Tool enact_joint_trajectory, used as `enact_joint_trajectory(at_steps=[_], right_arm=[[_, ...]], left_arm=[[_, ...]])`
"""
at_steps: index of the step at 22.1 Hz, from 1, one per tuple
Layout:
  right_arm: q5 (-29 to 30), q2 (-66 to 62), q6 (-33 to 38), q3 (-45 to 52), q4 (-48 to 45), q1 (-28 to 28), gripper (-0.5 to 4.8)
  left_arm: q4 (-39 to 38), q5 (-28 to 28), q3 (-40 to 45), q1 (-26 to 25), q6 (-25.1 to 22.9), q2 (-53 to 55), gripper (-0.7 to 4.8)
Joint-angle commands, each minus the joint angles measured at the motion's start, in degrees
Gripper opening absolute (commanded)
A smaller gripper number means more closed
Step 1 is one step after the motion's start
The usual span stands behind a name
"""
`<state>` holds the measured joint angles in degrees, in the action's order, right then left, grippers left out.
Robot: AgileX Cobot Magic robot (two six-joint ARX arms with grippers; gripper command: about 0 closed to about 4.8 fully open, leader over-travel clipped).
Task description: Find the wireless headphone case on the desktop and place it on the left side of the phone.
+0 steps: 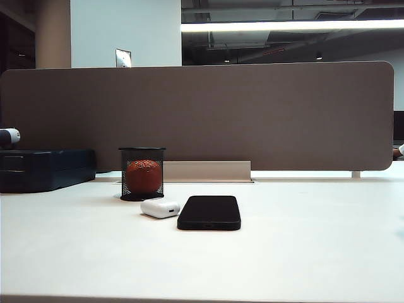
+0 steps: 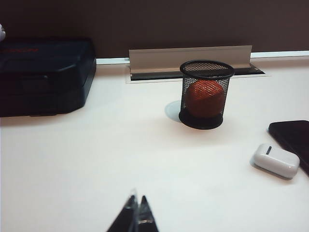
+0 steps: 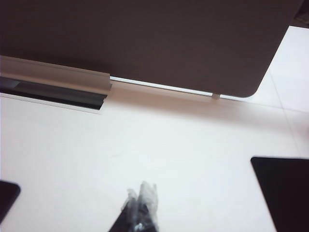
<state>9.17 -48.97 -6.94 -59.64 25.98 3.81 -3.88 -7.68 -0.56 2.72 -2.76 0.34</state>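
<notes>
The wireless headphone case (image 1: pixel 160 208) is a small white pebble lying on the desktop (image 1: pixel 303 252), close against the left side of the black phone (image 1: pixel 209 213). In the left wrist view the case (image 2: pixel 276 160) and an edge of the phone (image 2: pixel 292 137) lie far off to one side of my left gripper (image 2: pixel 136 203), which is shut and empty above bare desktop. My right gripper (image 3: pixel 142 193) is blurred, shut and empty, also over bare desktop. A dark rounded corner at that view's edge looks like the phone (image 3: pixel 7 198). Neither gripper shows in the exterior view.
A black mesh cup (image 1: pixel 142 173) holding an orange ball (image 1: pixel 143 175) stands just behind the case. A dark blue box (image 1: pixel 47 169) sits at the far left. The brown-grey divider panel (image 1: pixel 202 113) and a metal cable tray (image 1: pixel 205 170) close the back. Another dark flat shape (image 3: pixel 285 193) lies near the right gripper.
</notes>
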Motion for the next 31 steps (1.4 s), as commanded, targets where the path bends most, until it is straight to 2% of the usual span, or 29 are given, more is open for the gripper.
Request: enact_joint_trajectory(at_steps=[1,9,15,23,31], right_arm=[[-0.13,5.68,2.60,8.63,-7.10,-0.04,-0.05],[-0.11,20.96,2.93,32.20,-16.72,-0.04,-0.05],[-0.07,30.77,6.95,46.36,-25.55,-0.07,-0.05],[-0.72,37.07,6.91,57.55,-33.75,-0.07,-0.05],[-0.44,41.00,6.69,58.21,-34.77,-0.07,-0.05]], left_arm=[[0.55,-0.07,-0.15,0.07,0.22,0.02,-0.05],[0.59,-0.07,-0.13,0.09,0.22,0.02,-0.05],[0.59,-0.07,-0.13,0.07,0.22,0.04,-0.05],[0.50,-0.09,-0.13,0.09,0.22,0.02,-0.05],[-0.35,-0.07,-0.13,0.09,0.20,0.02,-0.05]])
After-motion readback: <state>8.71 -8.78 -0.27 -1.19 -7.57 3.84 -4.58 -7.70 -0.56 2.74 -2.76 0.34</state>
